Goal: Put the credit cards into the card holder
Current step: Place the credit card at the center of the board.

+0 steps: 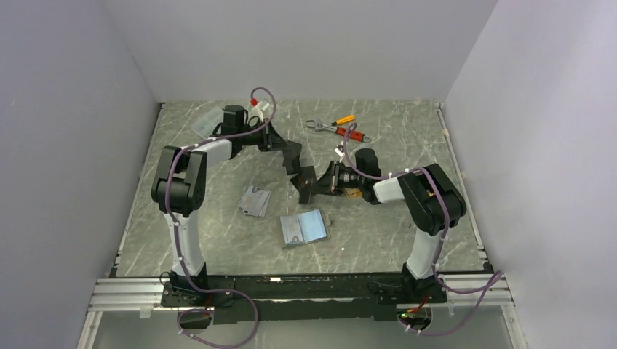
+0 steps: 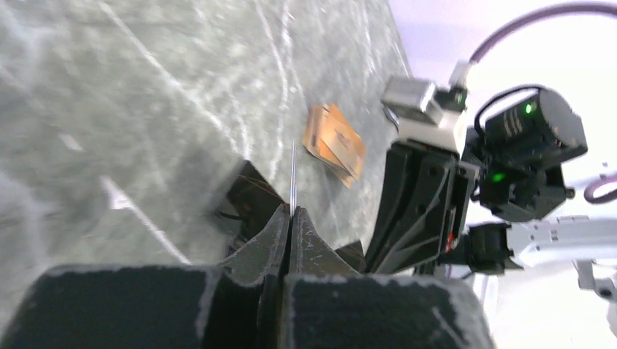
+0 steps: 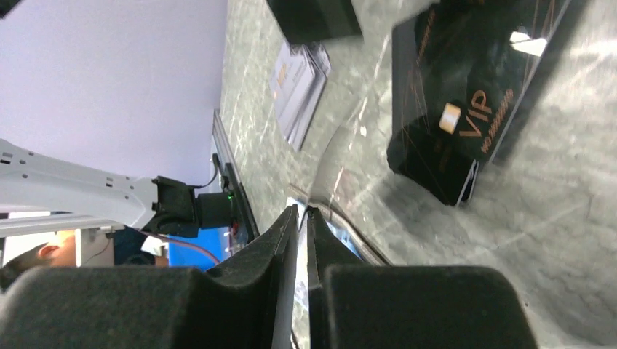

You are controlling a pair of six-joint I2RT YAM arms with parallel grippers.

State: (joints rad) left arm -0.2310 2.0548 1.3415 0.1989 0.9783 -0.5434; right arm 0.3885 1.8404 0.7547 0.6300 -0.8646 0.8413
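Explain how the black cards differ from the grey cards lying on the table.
The black cards are dark and glossy with gold VIP lettering, while the grey cards are pale silver. In the right wrist view the black cards lie close to the camera and the grey cards lie farther off, toward the table's edge. Both are small stacks lying flat on the marbled table, and neither is in the card holder yet.

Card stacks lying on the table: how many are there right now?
3: silvery-grey stack left of the card holder, black stack below the left gripper, orange stack by the right arm. Left gripper pinches one more card; others may be hidden.
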